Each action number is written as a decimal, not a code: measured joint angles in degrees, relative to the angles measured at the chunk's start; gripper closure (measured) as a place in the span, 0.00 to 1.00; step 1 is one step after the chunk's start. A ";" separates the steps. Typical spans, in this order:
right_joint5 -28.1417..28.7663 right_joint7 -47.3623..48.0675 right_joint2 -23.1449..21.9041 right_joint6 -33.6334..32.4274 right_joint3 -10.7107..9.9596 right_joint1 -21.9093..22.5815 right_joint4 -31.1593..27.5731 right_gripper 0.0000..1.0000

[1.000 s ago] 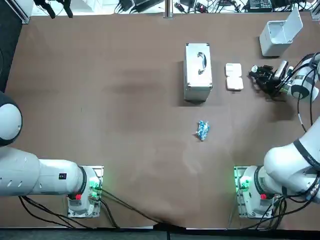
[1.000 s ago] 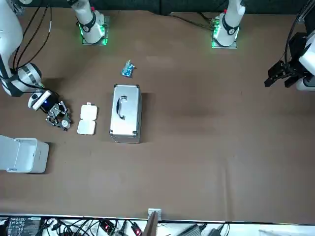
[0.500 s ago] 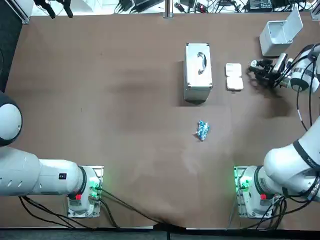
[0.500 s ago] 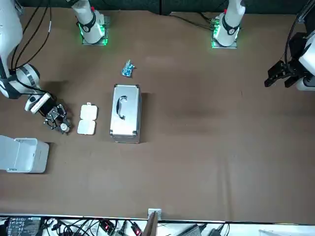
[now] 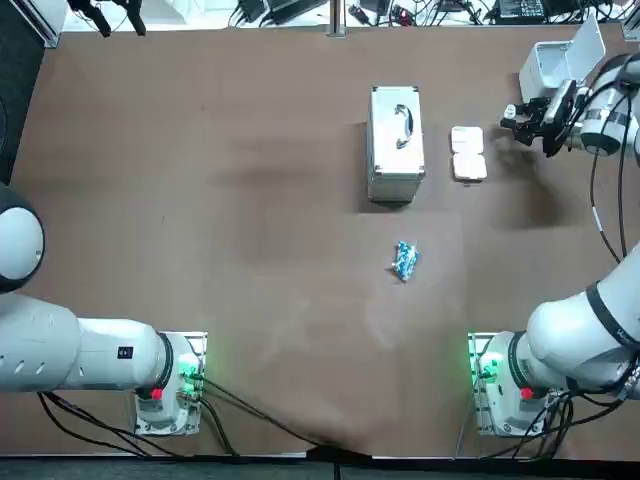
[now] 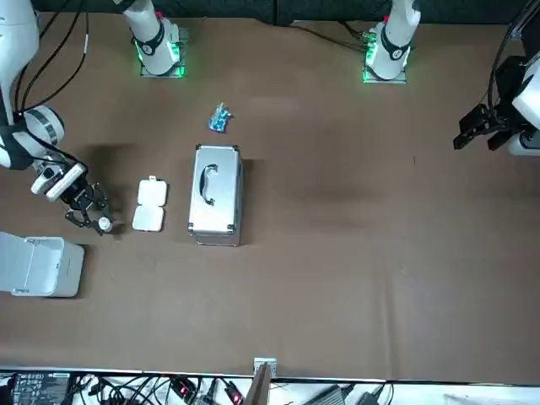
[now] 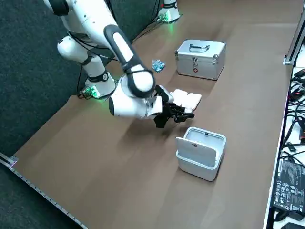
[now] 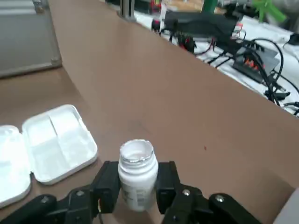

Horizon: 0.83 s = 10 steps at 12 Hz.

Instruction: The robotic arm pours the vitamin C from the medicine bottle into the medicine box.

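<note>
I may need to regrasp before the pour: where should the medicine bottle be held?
Take its round body below the open neck, coming in from the side and squeezing across its width, just as the right pincer grips the medicine bottle now beside the open medicine box. That leaves the mouth clear for pouring.

No writing can be read anywhere. The bottle [image 8: 137, 175], clamped in the right jaws near the pillbox [image 8: 46, 144], carries a label whose print is too faint to make out. The case [image 7: 200, 58] bears a small red sticker, also illegible.
</note>
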 joint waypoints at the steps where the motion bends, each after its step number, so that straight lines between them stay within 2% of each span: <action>1: -0.51 1.07 -0.77 3.13 0.05 1.55 -0.17 0.56; 7: -1.19 5.84 -4.25 15.28 2.10 7.80 -2.43 0.56; 10: -1.24 8.52 -7.77 22.49 2.62 11.63 -4.02 0.56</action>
